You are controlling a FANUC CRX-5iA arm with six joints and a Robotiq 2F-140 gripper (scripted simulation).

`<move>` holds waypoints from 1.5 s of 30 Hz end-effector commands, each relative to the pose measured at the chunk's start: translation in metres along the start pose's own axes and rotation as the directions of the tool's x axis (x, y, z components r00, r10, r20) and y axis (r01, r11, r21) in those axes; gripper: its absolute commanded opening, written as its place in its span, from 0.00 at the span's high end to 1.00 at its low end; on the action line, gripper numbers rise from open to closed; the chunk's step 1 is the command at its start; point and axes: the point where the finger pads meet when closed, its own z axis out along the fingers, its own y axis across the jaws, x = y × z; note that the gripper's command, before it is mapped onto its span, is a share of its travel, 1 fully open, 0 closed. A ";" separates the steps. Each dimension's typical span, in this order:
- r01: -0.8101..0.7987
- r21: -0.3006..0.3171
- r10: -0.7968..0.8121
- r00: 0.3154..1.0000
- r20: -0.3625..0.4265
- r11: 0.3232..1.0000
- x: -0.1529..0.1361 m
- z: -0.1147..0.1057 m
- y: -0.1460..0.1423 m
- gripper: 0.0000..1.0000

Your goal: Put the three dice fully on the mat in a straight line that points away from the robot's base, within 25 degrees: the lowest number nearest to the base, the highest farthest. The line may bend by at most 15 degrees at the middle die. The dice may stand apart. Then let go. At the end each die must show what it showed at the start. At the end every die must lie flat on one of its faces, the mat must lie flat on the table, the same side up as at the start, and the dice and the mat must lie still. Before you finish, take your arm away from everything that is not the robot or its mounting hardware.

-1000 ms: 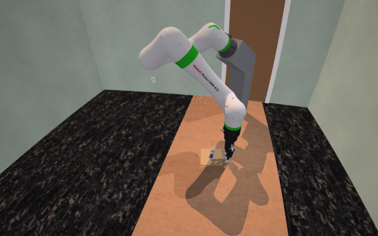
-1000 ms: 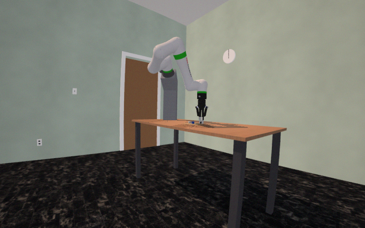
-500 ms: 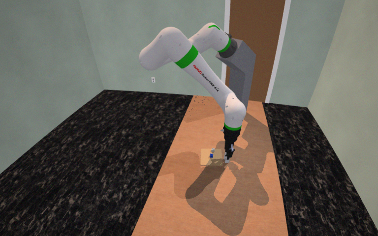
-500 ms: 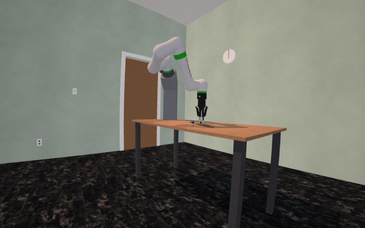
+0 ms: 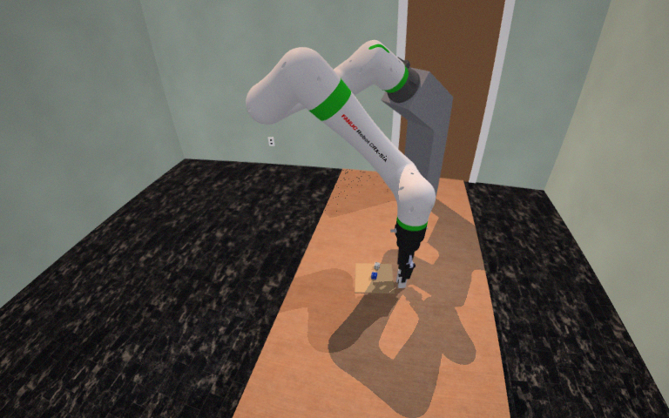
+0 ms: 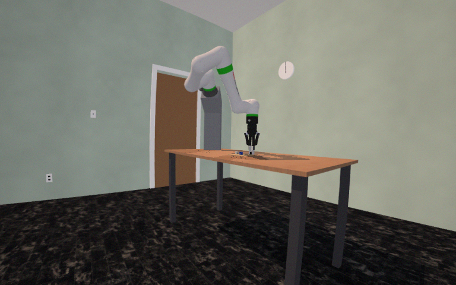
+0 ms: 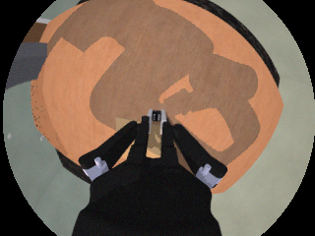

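The black die point(image 6: 250, 152) point(image 7: 157, 116) sits between the fingertips of the gripper point(image 5: 402, 282) point(image 6: 251, 153) point(image 7: 157, 114), which is closed on it with a fingertip against either side. It shows best in the wrist view, near the middle of the frame, pips on its dark face; they are too small to count with confidence. In the top view the fingertips hide it.

The mat point(image 5: 362, 281) point(image 6: 234, 154) point(image 7: 122, 123) is a pale square lying on the wooden table point(image 5: 295, 384) point(image 6: 262, 165) point(image 7: 64, 93), below and right of centre in the top view. The fingertips are just beside its right edge there, low over the table. The white die point(image 5: 376, 266) point(image 6: 237, 152) is on the mat near its upper edge, and the blue die point(image 5: 374, 275) point(image 6: 241, 153) is just below it in the frame, near the mat's middle. Their numbers cannot be read.

The arm point(image 5: 365, 132) point(image 6: 235, 92) reaches down from the grey pedestal point(image 5: 440, 117) point(image 6: 212, 127), upper right of centre in the top view, and its shadow crosses the mat's lower part.
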 end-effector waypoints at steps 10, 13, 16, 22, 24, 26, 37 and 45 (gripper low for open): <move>0.000 0.000 0.000 1.000 0.000 1.000 0.000 -0.064 0.000 0.91; 0.000 0.000 0.000 1.000 0.000 1.000 0.000 -0.071 0.000 0.91; 0.000 0.000 0.000 1.000 0.000 1.000 0.000 -0.089 0.000 0.91; 0.000 0.000 0.000 1.000 0.000 1.000 0.000 -0.099 0.000 0.91; 0.000 0.000 0.000 1.000 0.000 1.000 0.000 -0.099 0.000 0.91; 0.000 0.000 0.000 1.000 0.000 1.000 0.000 -0.099 0.000 0.91; -0.278 0.003 0.278 0.961 -0.001 0.961 -0.083 -0.101 0.005 0.91; -0.361 0.000 0.361 0.933 -0.001 0.933 -0.110 -0.103 0.005 0.91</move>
